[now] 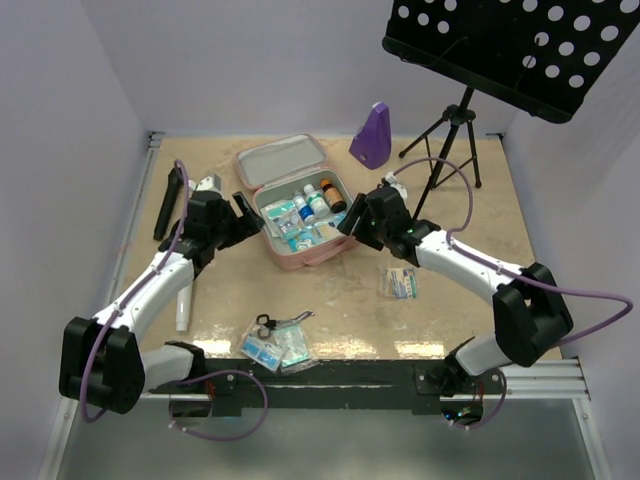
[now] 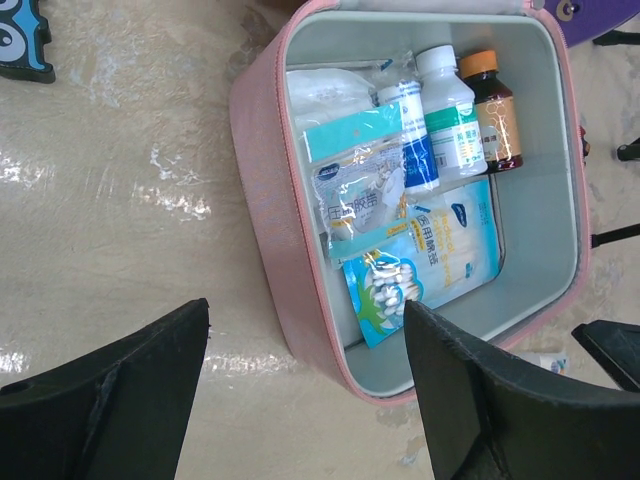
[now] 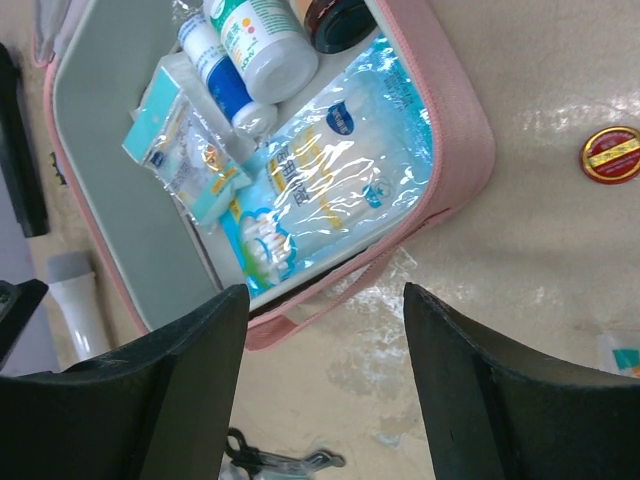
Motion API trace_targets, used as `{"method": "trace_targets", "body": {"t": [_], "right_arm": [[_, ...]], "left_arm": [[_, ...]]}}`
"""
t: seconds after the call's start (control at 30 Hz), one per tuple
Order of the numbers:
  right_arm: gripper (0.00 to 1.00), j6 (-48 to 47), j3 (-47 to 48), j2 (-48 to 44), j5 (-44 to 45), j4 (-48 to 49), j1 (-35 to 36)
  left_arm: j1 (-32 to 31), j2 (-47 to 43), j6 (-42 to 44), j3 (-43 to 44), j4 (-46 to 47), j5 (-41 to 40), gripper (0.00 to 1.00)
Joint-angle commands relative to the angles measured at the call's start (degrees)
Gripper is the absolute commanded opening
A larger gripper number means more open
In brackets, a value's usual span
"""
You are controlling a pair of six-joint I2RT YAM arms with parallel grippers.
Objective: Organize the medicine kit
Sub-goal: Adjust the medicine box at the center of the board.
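Pink medicine kit [image 1: 300, 205] at table's middle rear, lid open; bottles and packets inside

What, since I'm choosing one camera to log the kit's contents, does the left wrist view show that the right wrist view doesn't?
Only the left wrist view shows the brown bottle's orange cap and a black-and-blue object on the table. Only the right wrist view shows a small red disc, a white cylindrical object and a black clip-like item, all outside the case. Both show the open medicine kit, the cotton swab pack and the green-labelled white bottle.
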Motion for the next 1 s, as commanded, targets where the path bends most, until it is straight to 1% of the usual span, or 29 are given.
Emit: {"method": "trace_targets", "body": {"t": [0.0,0.2,0.4,0.53,0.7,0.97], "right_arm": [[0.68,6.52,0.28,1.18,-2.27,3.71,-0.03],[0.67,8.28,1.34,6.63,-4.83,4.68,0.06],[0.65,5.92,3.97,10.41,-3.08,2.93,0.06],[0.57,1.09,6.61,12.43,-1.49,0.38,0.06],[0.41,-3.05,7.14,12.61,-1.32,-1.03,0.06],[0.25,-9.02,8.72,11.73,2.81,-4.02,-0.11]], "left_arm": [[0.33,-2.68,-1.28,-0.48,2.98,-0.01,0.83],[0.33,-3.73,-1.02,-1.44,2.72,-0.18,0.83],[0.42,-3.29,-1.02,-2.24,3.51,0.78,0.83],[0.33,-3.29,-0.93,-2.15,3.42,1.14,0.83],[0.33,-3.12,-0.93,-2.33,3.6,1.05,0.83],[0.33,-2.85,-1.02,-2.5,3.69,0.87,0.83]]}}
